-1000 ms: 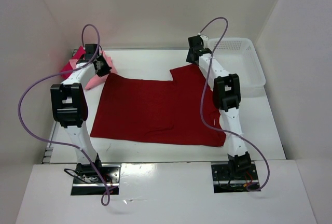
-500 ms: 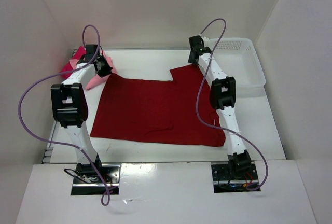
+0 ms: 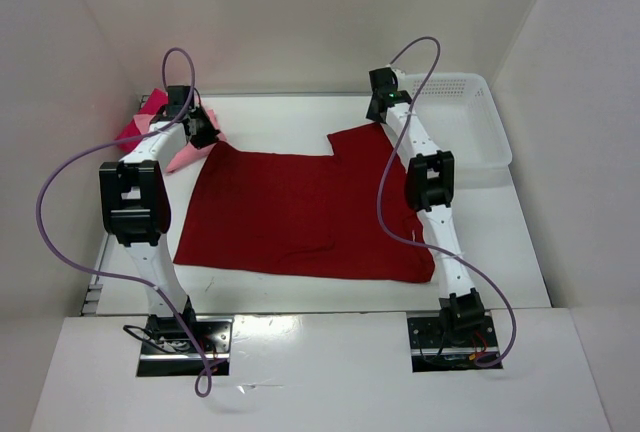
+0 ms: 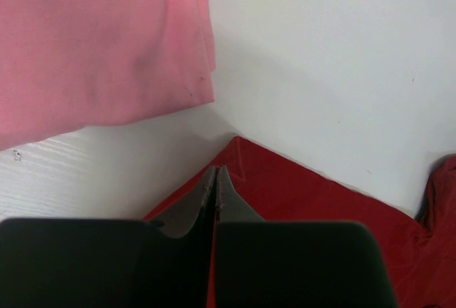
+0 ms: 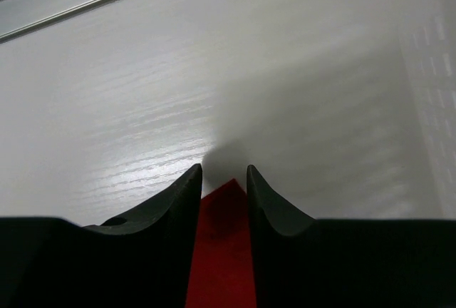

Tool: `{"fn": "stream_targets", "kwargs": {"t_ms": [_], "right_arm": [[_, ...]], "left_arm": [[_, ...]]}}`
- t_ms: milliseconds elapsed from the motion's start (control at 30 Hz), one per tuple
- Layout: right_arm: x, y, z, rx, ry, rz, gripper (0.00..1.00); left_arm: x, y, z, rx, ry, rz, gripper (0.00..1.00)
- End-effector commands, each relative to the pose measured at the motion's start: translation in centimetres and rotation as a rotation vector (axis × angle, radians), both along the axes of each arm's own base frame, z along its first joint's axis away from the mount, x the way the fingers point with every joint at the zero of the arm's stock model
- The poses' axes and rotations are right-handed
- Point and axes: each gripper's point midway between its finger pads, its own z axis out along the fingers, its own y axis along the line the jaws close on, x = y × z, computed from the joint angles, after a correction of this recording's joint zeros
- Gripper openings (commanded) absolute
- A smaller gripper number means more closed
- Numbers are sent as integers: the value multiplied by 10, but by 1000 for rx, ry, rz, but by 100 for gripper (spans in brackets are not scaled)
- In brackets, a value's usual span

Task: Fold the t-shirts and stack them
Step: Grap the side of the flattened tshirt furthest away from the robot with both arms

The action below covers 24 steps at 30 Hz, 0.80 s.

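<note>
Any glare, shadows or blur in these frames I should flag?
Top external: sharp, glare streak on the glossy near ledge. Left wrist: evenly lit, pale pink shirt slightly soft. Right wrist: sheen on the table, soft shadow ahead of the right gripper.

One spread t-shirt (image 3: pixel 300 214) covers the middle of the table (image 3: pixel 280 117); two other t-shirts (image 3: pixel 182 160) (bunched together) sit at its far-left corner, the basket (image 3: pixel 482 167) right of its far-right corner.

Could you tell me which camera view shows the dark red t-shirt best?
The top external view: the dark red t-shirt lies spread flat there, nearly whole. Each wrist view shows only part of it.
</note>
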Motion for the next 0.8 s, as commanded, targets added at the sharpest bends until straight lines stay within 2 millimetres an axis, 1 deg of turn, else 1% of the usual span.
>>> {"fn": "stream_targets", "kwargs": {"t_ms": [0, 33, 67, 100, 133, 200, 233, 300, 400, 500, 533, 600, 633, 700, 733, 767], "right_arm": [[-7, 7, -18, 35, 55, 23, 37], [-6, 10, -14, 47, 49, 32, 37], [-8, 9, -16, 45, 58, 32, 37], [-9, 15, -16, 45, 58, 41, 37], [-9, 17, -16, 51, 59, 47, 37], [-10, 17, -14, 51, 61, 47, 37], [-11, 14, -10, 41, 62, 38, 38], [-13, 11, -12, 28, 71, 28, 41], [-15, 6, -9, 9, 75, 12, 41], [-20, 1, -17, -13, 99, -2, 41], [-23, 1, -23, -16, 114, -2, 38], [-23, 1, -23, -16, 114, -2, 30], [-23, 1, -23, -16, 114, -2, 25], [-23, 1, -23, -16, 114, -2, 18], [-23, 1, -23, -16, 114, -2, 14], [-20, 1, -17, -12, 98, -2, 10]], "left_arm": [[10, -3, 36, -6, -99, -8, 0], [8, -3, 32, -7, -90, -8, 0], [8, -3, 32, -7, -90, -8, 0], [8, -3, 32, -7, -90, -8, 0], [8, -3, 32, -7, -90, -8, 0], [8, -3, 32, -7, -90, -8, 0], [8, -3, 32, -7, -90, -8, 0], [8, -3, 32, -7, -90, -8, 0], [8, -3, 32, -7, -90, -8, 0], [8, -3, 32, -7, -90, -8, 0], [8, -4, 32, -13, -89, -2, 0], [8, -4, 32, -14, -89, -2, 0], [10, -4, 34, -13, -98, -2, 0], [10, -4, 34, -13, -98, -2, 0], [12, -3, 38, -12, -108, -2, 0], [12, -3, 38, -12, -108, -2, 0]]}}
